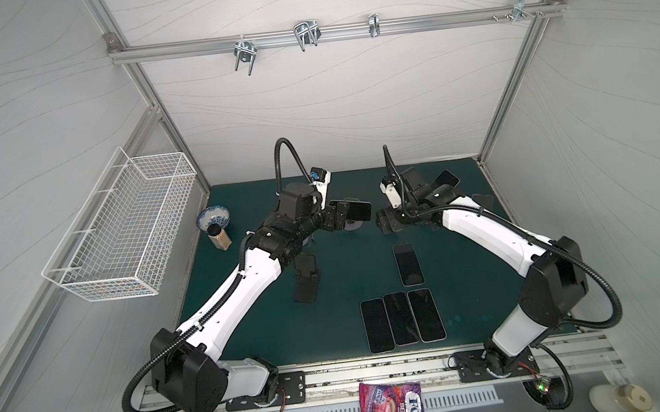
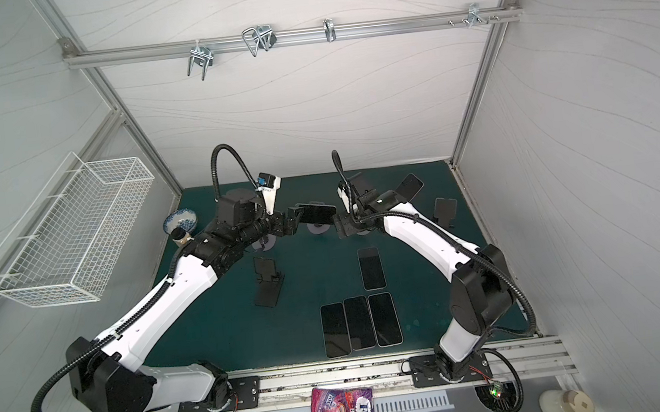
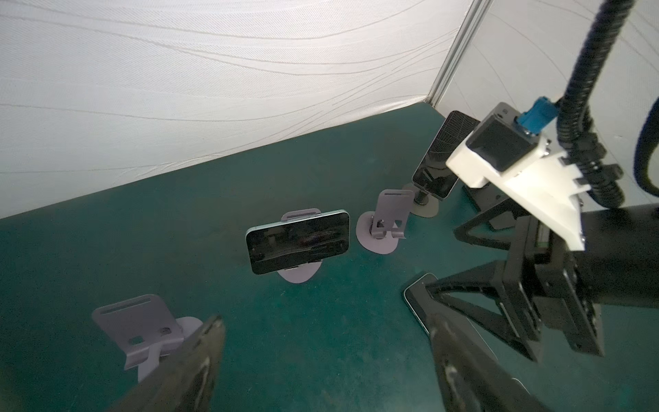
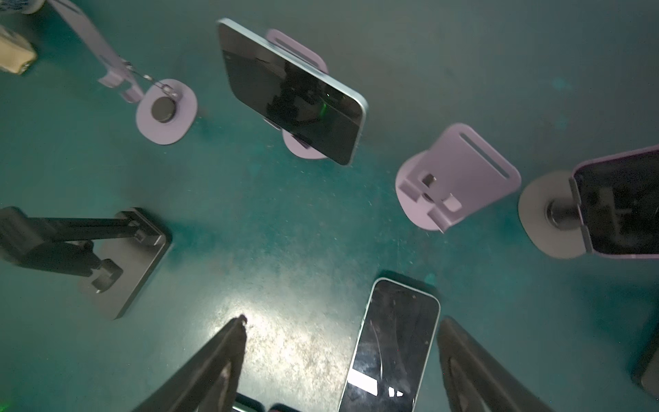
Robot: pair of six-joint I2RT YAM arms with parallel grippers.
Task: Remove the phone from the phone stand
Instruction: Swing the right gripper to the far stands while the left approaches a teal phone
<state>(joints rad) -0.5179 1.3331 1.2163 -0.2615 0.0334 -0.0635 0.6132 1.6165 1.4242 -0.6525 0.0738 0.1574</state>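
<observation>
While the phone (image 3: 297, 240) sits sideways on its lilac phone stand (image 3: 299, 276), both claws hang nearby
Both spread wide, gripping nothing: left gripper (image 3: 324, 328) and right gripper (image 4: 344, 323)

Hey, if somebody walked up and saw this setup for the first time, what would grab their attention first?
Probably the left pincer and right pincer, both open, facing each other above the green mat, with a phone propped sideways on a lilac stand between them. Then the three phones lying flat side by side near the front edge, and the white wire basket on the left wall.
</observation>
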